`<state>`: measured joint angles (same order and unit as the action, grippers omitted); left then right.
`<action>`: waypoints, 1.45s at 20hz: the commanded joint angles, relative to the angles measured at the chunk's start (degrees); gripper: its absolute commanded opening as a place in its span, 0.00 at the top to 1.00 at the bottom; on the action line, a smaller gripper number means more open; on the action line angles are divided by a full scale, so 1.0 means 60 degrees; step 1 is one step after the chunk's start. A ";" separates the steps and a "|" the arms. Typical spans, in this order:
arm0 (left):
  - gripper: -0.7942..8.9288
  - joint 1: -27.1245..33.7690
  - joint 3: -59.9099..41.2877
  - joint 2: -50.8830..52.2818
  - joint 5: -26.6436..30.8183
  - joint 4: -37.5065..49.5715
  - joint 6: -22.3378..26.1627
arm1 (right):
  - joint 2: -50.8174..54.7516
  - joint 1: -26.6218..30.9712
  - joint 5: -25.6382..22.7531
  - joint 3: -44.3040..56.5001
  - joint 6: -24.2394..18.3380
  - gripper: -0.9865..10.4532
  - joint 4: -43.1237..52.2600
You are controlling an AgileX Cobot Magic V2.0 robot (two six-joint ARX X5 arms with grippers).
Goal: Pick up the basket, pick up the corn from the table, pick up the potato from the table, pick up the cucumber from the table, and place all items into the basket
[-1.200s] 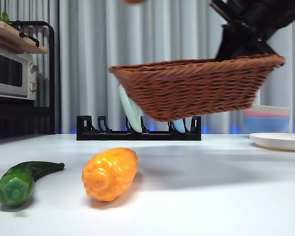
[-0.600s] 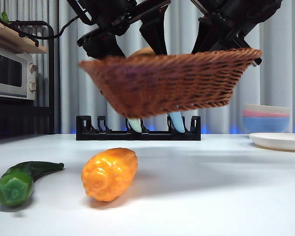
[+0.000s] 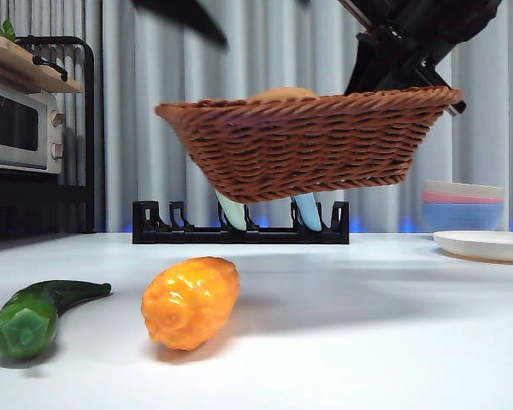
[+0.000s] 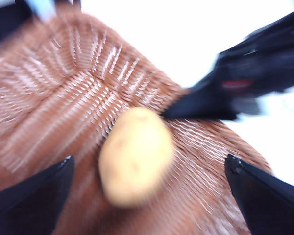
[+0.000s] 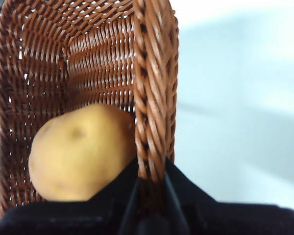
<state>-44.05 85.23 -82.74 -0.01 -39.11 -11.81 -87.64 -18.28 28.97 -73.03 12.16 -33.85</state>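
Holding the basket (image 3: 308,141) up off the table (image 3: 368,325) with my right tool (image 5: 150,196), jaws clamped on the braided rim, one jaw inside the wall and one outside. On the front cam that arm comes in dark from the top right and meets the basket at its right end, and the whole thing hangs tilted, right side higher than the left.

The potato (image 5: 81,152) is lying on the wicker floor inside, pressed against the wall just beside the grip point. From the front I only see its tan top peeking over the rim.

My left tool (image 4: 147,196) is above the basket looking down into it, jaws spread wide apart with nothing between them. That feed is pretty blurry, but the potato shows clearly between the two black jaws, resting on the weave, and the right arm's dark tip sits at the rim past it. On the front cam the left arm is just a black sliver at the top edge, left of centre.

Down on the table, the corn (image 3: 191,302) sits near the camera under the basket's left end, and the cucumber (image 3: 36,313) lies to its left, apart from it, lighter blunt end toward the camera.

Behind all that there's a black dish rack (image 3: 239,226) with a couple of pale plates, stacked bowls (image 3: 463,205) on the right, and a microwave (image 3: 21,124) at the far left.
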 commanded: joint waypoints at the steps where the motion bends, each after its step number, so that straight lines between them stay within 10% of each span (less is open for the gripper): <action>1: 0.31 -0.0339 0.0612 0.0703 -0.0018 -0.1920 0.0255 | -0.0044 0.0313 0.0142 -0.0047 -0.0022 0.92 0.0317; 8: 0.31 -0.2255 0.0539 0.1916 0.1209 -0.5748 -0.0954 | -0.0044 0.1497 0.0193 -0.0047 -0.0033 0.92 0.0503; 17: 0.43 -0.2554 -0.3643 0.1395 0.1617 -0.1708 -0.3071 | -0.0036 0.2109 0.0936 -0.0047 -0.0033 0.92 0.0433; 29: 0.45 -0.0780 -0.4105 -0.1993 0.0244 0.0408 -0.2408 | -0.0033 0.2109 0.0940 -0.0047 -0.0266 0.92 -0.0095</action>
<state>-48.80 61.06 -94.26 1.37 -36.91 -27.20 -87.68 -5.61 33.89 -73.03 10.72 -35.07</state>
